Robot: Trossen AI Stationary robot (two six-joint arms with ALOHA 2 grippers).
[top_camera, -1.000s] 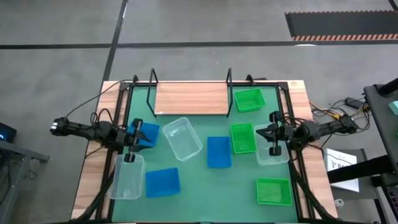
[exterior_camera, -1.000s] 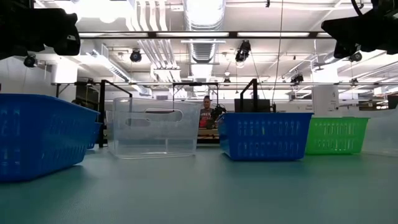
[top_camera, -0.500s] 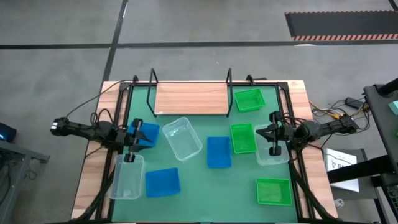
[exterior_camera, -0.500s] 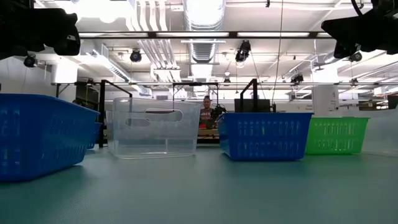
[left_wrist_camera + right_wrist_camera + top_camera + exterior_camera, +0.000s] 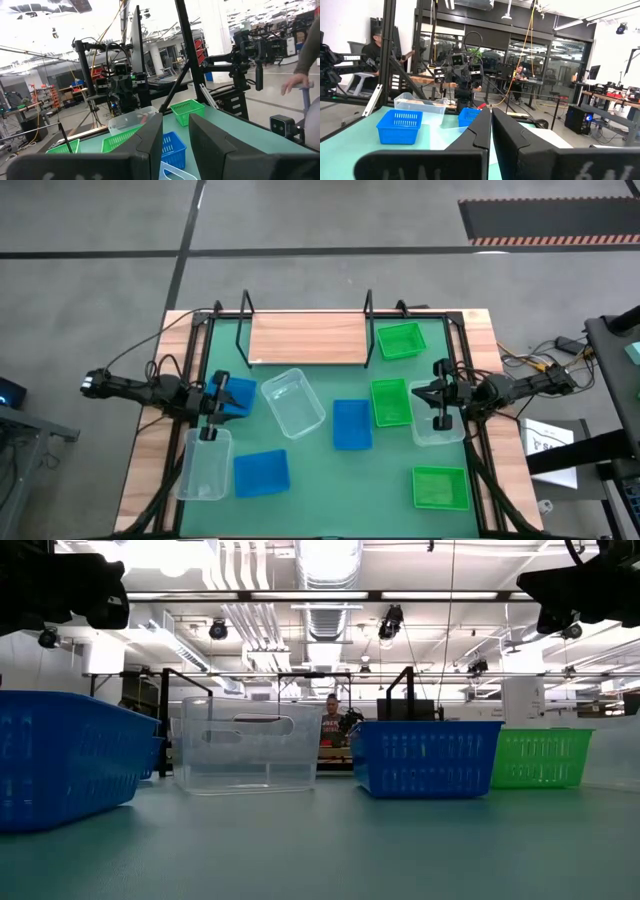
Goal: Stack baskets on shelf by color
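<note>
Nine baskets lie off the bare shelf [image 5: 308,338]; left gripper [image 5: 211,420], fingers parted and empty, hovers beside a blue basket [image 5: 238,394], right gripper [image 5: 437,409] pressed shut.

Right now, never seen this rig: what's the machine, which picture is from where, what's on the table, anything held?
Two dark robot arms work at a table. One picture looks straight down, one sits at table height, and one rides on each wrist. The left hand hangs over the table's left edge, half open and empty. The right hand is shut and empty, over a clear basket at the right edge. Nine baskets lie loose on the green mat: three green, three blue, three clear. The wooden shelf at the back holds none yet.
</note>
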